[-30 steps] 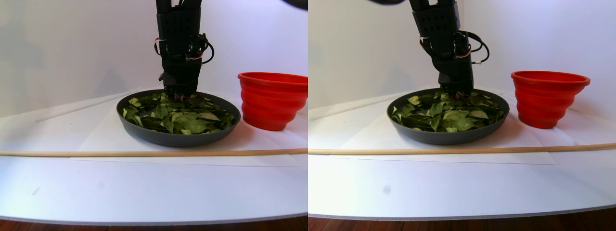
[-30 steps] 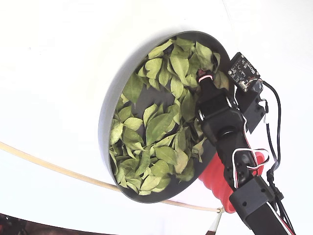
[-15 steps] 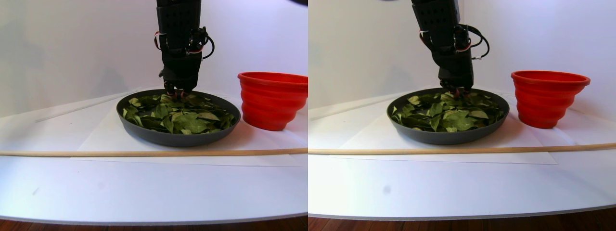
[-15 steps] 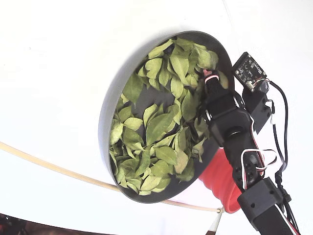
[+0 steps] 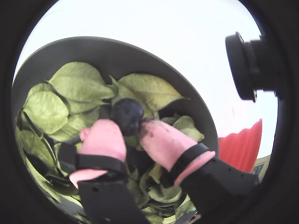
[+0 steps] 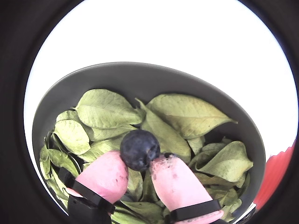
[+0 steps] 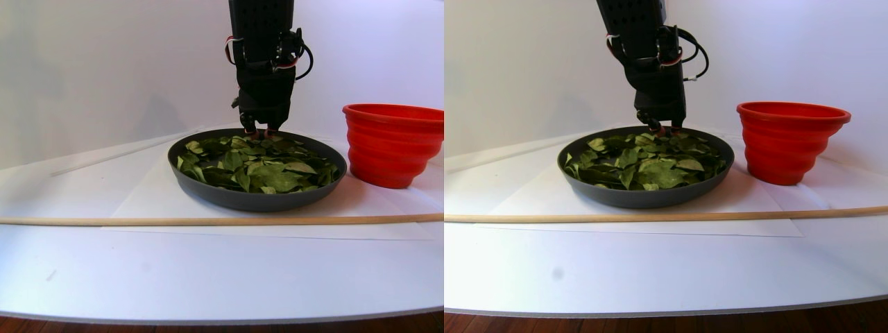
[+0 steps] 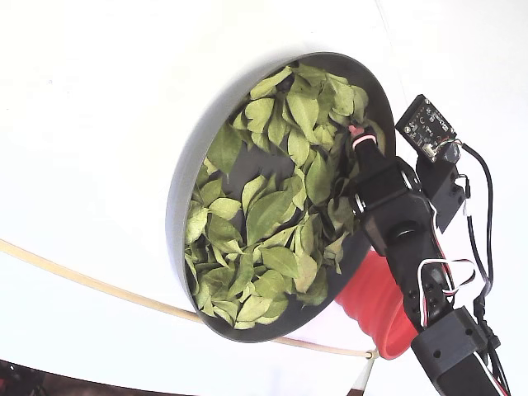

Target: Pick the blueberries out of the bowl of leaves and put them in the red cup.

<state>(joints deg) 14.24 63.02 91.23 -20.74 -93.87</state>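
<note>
One of the blueberries [image 5: 127,115] [image 6: 139,149], round and dark, is pinched between my pink fingertips. My gripper [image 5: 128,128] [image 6: 140,164] is shut on it, just above the leaves [image 5: 79,86] [image 6: 107,107] near the bowl's far rim. In the stereo pair view the gripper [image 7: 258,128] hangs over the back of the dark grey bowl [image 7: 257,201], which is full of green leaves [image 7: 267,173]. The fixed view has the gripper [image 8: 356,134] at the upper right of the bowl [image 8: 177,190]. Right of the bowl stands the red cup [image 7: 392,146] [image 8: 371,305].
A thin wooden stick [image 7: 208,220] [image 8: 82,280] lies across the white table in front of the bowl. A white sheet [image 7: 139,201] sits under the bowl. A small camera module [image 8: 429,128] rides beside the gripper. The table's front edge [image 7: 208,318] is near.
The gripper has lifted out of the leaves and now hangs just above them at the back rim. The leaves and the cup have not moved.
</note>
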